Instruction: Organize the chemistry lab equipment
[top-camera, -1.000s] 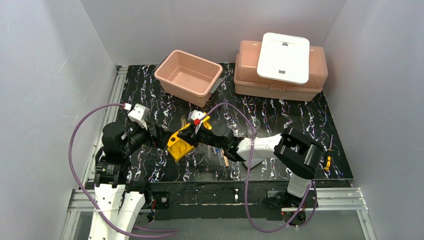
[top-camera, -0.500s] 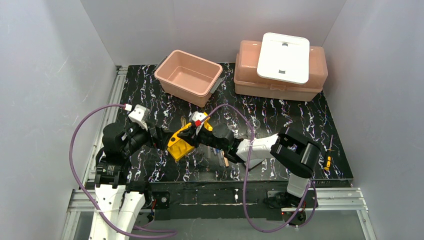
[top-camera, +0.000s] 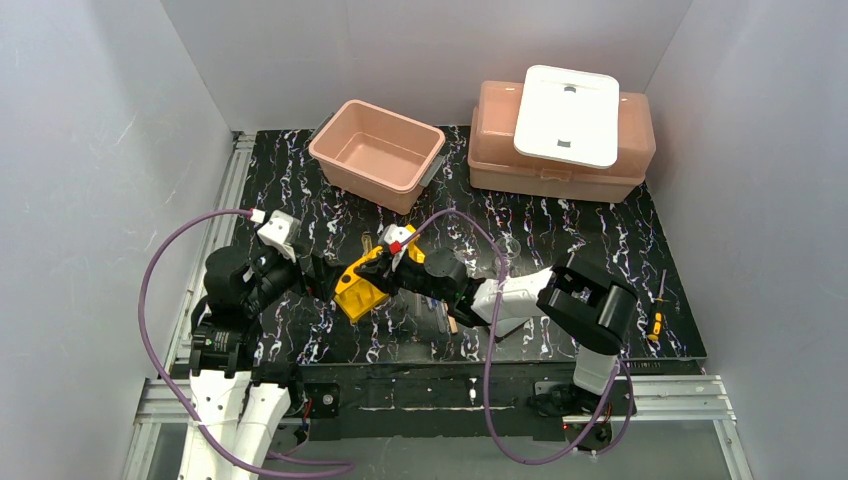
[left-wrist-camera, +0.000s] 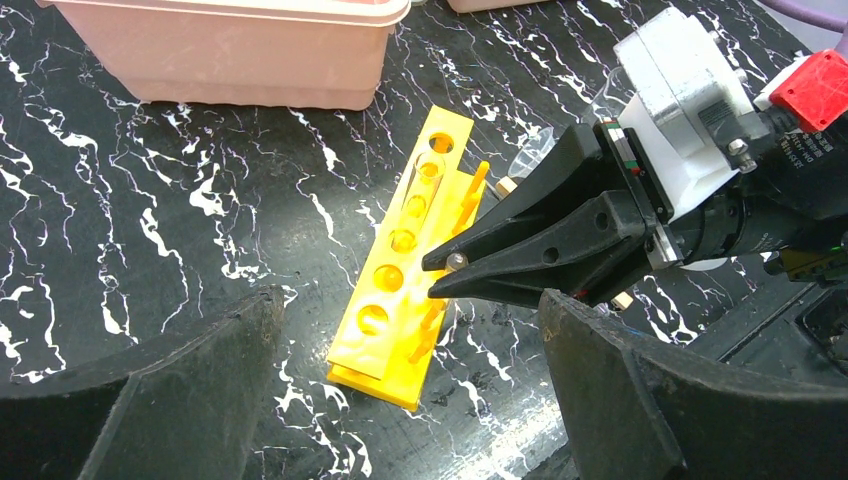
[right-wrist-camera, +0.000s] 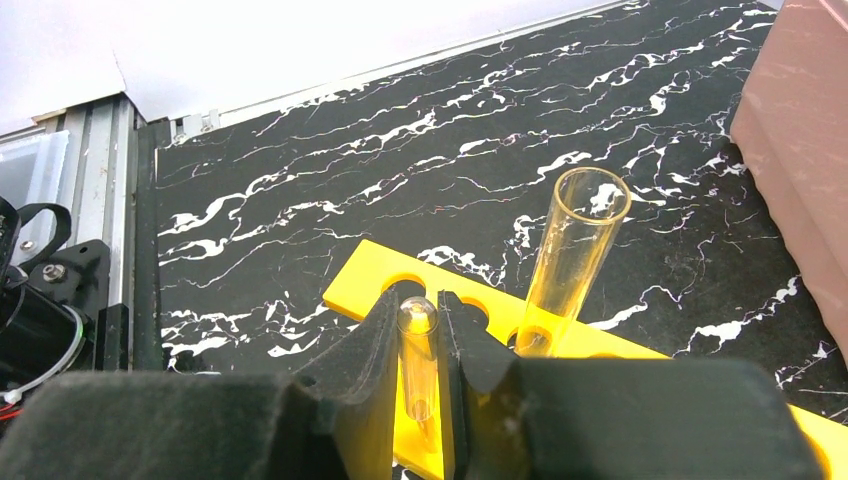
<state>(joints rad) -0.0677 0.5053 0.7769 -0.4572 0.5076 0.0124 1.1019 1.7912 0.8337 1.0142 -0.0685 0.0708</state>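
The right pincer (right-wrist-camera: 417, 303) clamps a glass tube (right-wrist-camera: 417, 345) over the yellow rack (left-wrist-camera: 398, 275), seemingly to slot it in, while the left pincer (left-wrist-camera: 410, 305) gapes empty.

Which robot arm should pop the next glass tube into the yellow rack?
Right. The right gripper pinches a glass tube just above the yellow rack, while the left gripper is open and empty.

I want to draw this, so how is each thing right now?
Rack: flat, holes up.
Standing tube: in a rack hole.
Held tube: pinched by the right tool.
Right tool: shut.
Left tool: open, holding nothing.
Tub: open, no lid.
Box: closed.
Lid: lying on the box.
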